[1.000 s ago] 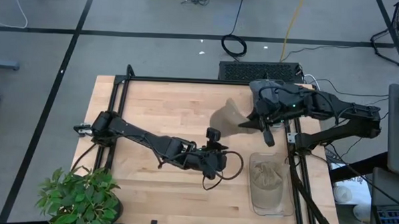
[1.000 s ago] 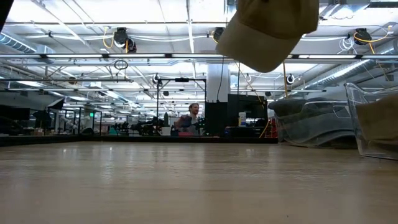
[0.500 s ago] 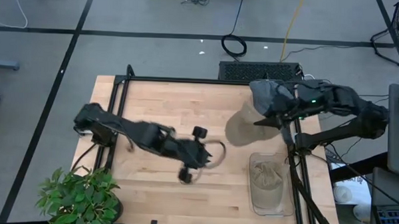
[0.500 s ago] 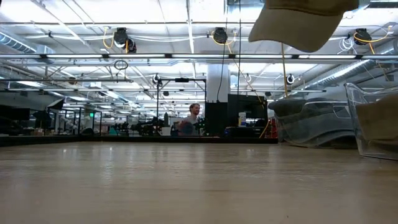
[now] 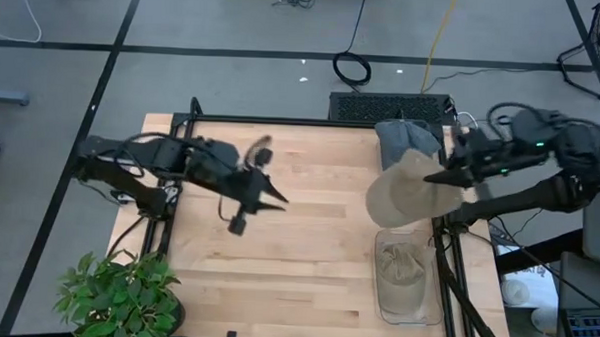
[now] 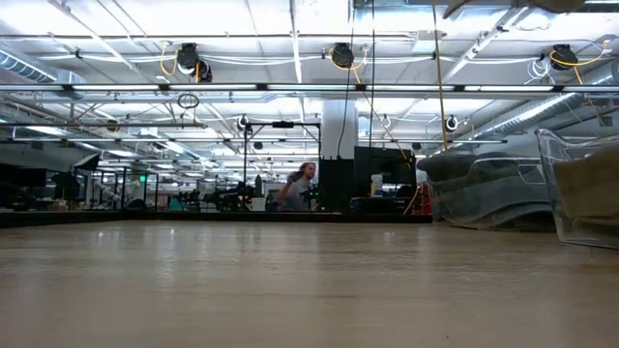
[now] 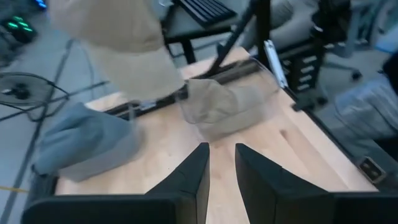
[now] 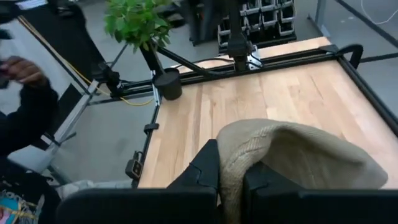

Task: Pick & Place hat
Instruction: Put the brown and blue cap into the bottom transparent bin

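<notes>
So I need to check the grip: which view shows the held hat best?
The right wrist view: the hat sits pinched in the right hand. The high view shows it above the table near the clear bin; the left wrist view shows it partly; the low view barely.

Low view: hat (image 6: pixel 503 5) cut off by top edge, only a sliver of brim visible. High view: left gripper (image 5: pixel 269 194) motion-blurred. Right wrist view: right gripper (image 8: pixel 231 177) fingertips buried in hat fabric. Clear bin (image 6: pixel 580 188) cut by right edge.
</notes>
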